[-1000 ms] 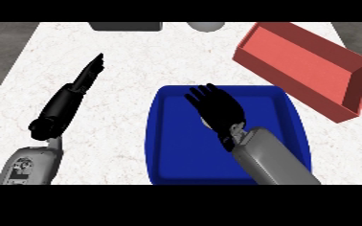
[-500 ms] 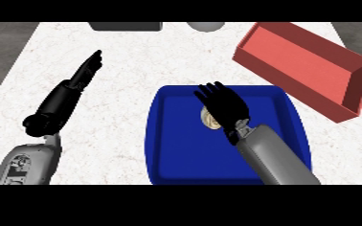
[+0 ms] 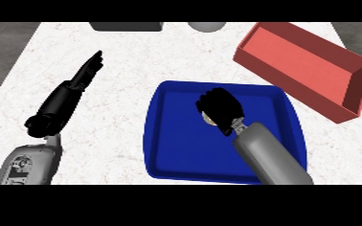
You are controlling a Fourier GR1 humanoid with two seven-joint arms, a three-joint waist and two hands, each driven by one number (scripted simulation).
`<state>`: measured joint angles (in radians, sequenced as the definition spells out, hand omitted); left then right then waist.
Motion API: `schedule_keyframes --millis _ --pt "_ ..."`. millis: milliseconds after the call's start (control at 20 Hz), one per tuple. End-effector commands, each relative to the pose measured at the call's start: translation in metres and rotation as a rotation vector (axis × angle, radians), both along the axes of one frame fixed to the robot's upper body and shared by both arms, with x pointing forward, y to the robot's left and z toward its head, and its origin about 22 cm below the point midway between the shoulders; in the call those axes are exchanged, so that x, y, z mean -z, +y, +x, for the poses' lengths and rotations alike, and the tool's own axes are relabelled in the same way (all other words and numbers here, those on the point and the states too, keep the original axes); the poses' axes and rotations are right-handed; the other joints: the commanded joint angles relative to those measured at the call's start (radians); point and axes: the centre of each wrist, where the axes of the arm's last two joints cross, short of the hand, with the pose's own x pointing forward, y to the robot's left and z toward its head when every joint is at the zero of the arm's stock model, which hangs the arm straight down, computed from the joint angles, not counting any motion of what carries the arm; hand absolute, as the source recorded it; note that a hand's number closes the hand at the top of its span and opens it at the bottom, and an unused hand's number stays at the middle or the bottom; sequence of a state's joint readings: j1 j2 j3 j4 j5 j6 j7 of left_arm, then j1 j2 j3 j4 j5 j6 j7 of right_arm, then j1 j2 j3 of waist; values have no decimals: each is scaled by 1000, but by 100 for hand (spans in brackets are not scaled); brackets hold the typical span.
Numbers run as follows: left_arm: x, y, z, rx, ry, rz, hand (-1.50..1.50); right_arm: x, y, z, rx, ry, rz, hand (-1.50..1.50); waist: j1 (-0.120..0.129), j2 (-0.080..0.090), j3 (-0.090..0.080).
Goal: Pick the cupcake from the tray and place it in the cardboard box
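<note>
White speckled counter [image 3: 141,57] filled view; dark floor strip showed at left and right edges. Blue tray [image 3: 184,158] sat nearest, lower centre. Right hand [image 3: 220,107] was over tray middle, fingers curled round cupcake [image 3: 210,119]; only pale sliver of cupcake showed at hand's left edge, rest hidden. Left hand [image 3: 88,69] lay well left of tray, fingers straight, holding nothing. Red box [image 3: 300,69] stood just beyond tray's right far corner, tilted. Farther from tray: grey block [image 3: 127,26], grey round object [image 3: 206,26], both cut off.
</note>
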<state>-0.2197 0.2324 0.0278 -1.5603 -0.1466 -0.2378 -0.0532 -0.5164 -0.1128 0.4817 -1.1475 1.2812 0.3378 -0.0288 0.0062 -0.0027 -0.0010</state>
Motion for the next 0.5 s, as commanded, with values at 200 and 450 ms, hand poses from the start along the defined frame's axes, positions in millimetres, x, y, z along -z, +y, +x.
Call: schedule_keyframes --millis 200,450 --pt "-1 11 9 10 14 0 0 19 14 14 -76 -84 88 150 1 5 1" --pt "13 -3 0 6 -17 -16 0 15 14 28 58 63 295 150 16 10 2"
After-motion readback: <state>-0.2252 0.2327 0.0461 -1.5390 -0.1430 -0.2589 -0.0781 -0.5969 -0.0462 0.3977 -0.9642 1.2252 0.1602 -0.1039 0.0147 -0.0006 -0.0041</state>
